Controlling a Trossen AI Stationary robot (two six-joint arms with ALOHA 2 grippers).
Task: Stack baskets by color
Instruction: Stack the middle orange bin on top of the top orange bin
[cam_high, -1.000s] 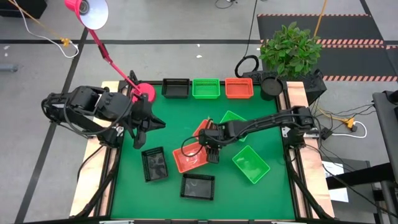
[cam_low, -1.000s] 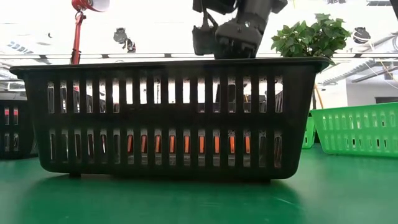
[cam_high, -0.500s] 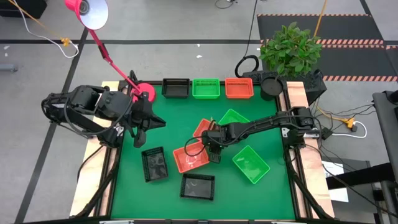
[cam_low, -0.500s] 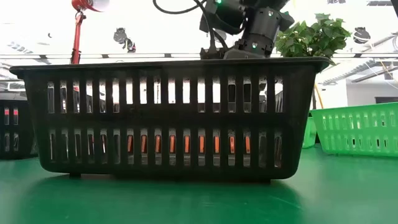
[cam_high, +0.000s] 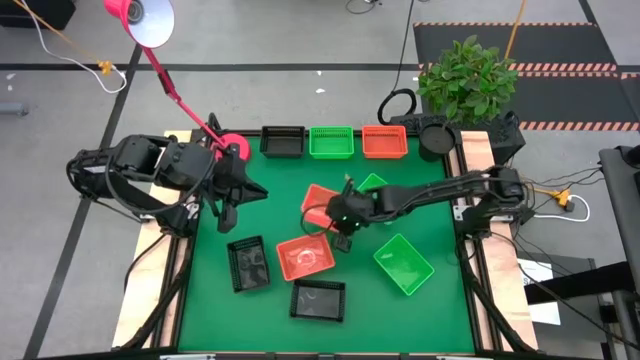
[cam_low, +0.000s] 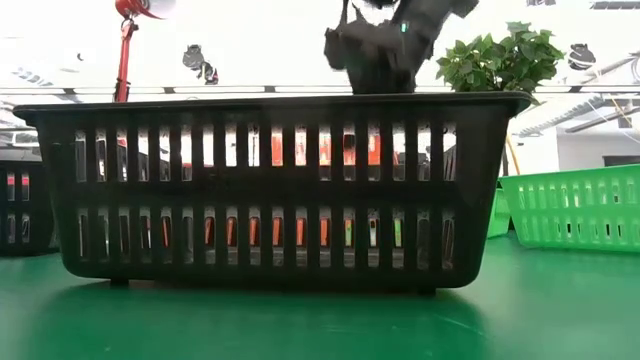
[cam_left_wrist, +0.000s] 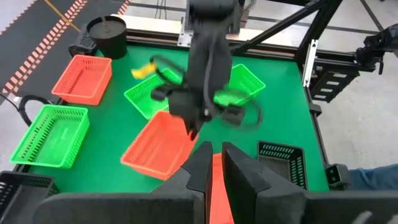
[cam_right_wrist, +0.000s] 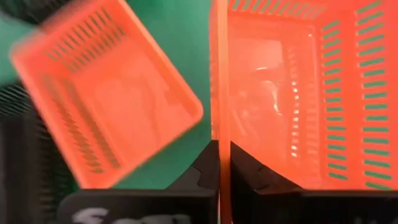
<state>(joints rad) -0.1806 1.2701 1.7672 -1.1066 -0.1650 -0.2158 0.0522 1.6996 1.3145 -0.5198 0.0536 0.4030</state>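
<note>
My right gripper (cam_high: 343, 220) is shut on an orange-red basket (cam_high: 318, 203) over the middle of the green mat. A second orange-red basket (cam_high: 305, 258) rests flat on its bottom just near of it, also seen in the right wrist view (cam_right_wrist: 106, 93). Loose black baskets (cam_high: 247, 265) (cam_high: 318, 300) and green baskets (cam_high: 403, 262) (cam_high: 376, 186) lie around them. My left gripper (cam_high: 250, 190) hangs shut and empty above the mat's left side. In the low view a black basket (cam_low: 270, 190) hides most of the scene. My right gripper pinches the rim of one side wall (cam_right_wrist: 219, 124) of the orange-red basket, one finger (cam_right_wrist: 252, 171) inside the basket and the other (cam_right_wrist: 202, 171) outside. The fingers slant down from the table's right. The basket (cam_left_wrist: 158, 146) is raised at the held side and tilted.
A black (cam_high: 283, 141), a green (cam_high: 331, 141) and an orange-red basket (cam_high: 384, 141) stand in a row along the far edge. A pink lamp base (cam_high: 233, 148) is at the far left, a potted plant (cam_high: 466, 75) at the far right.
My right gripper has shut on the orange-red basket's wall, then gone up and toward the far edge. The held basket has come up off the mat at that side and tilted. The other orange-red basket stays where it was.
</note>
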